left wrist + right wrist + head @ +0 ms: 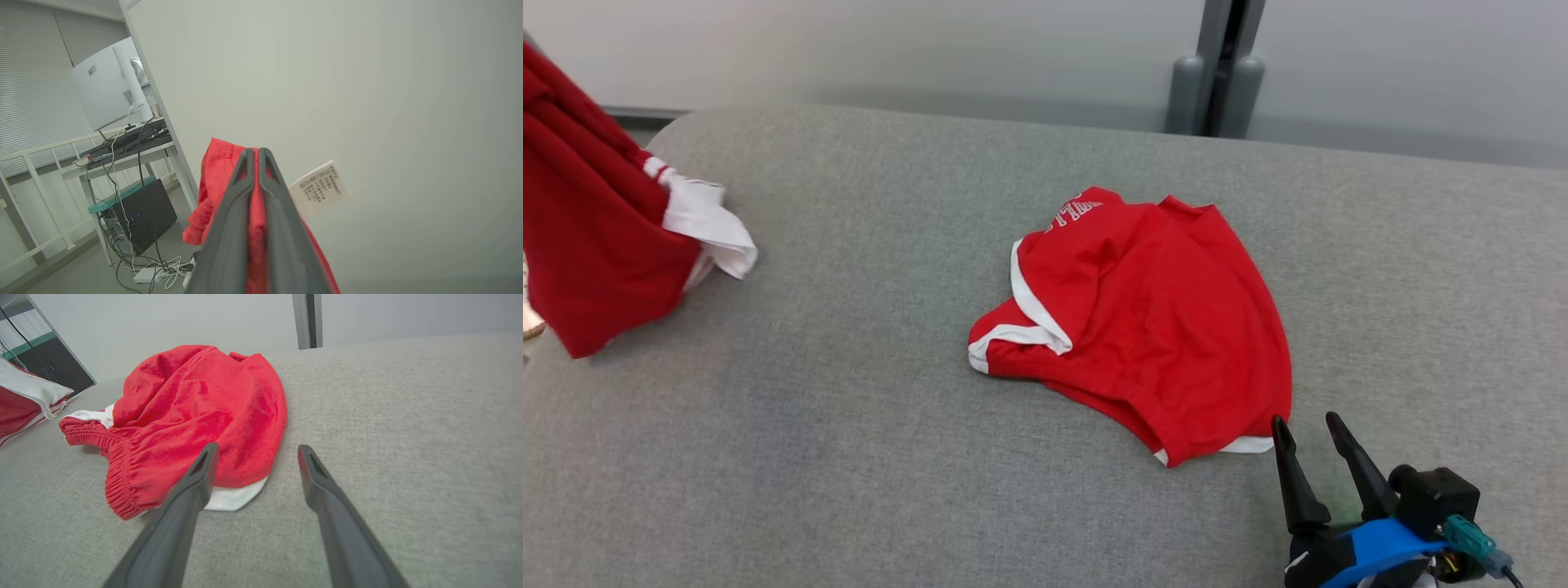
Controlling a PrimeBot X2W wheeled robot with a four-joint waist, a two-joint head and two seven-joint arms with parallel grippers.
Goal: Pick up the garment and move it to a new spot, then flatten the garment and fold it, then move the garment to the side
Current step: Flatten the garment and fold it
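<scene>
While my left pincer (253, 153) is pressed shut on a thin fold of the red garment (216, 175), with cloth showing between the fingers, my right pincer (1305, 420) stands wide with nothing in it. Its tips are just beside the white hem of a second piece, the red shorts (1160, 318), which lie crumpled near the middle of the grey fabric surface (849, 425). The garment I hold hangs at the far left of the head view, its white trim drooping and its lowest corner close to the surface's edge. I cannot tell whether it touches. A white care label (318, 188) sticks out beside the fingers.

I judge this to be the carrying step, with flattening and folding not yet begun. The grip is on a narrow bunch of cloth, so a quick swing could pull it free and drop the garment off the edge. The hanging tail could drag and twist, so that it lands bunched. Setting it down too near the shorts would tangle the two. My open right fingers could snag the shorts' hem if that arm moves forward.
</scene>
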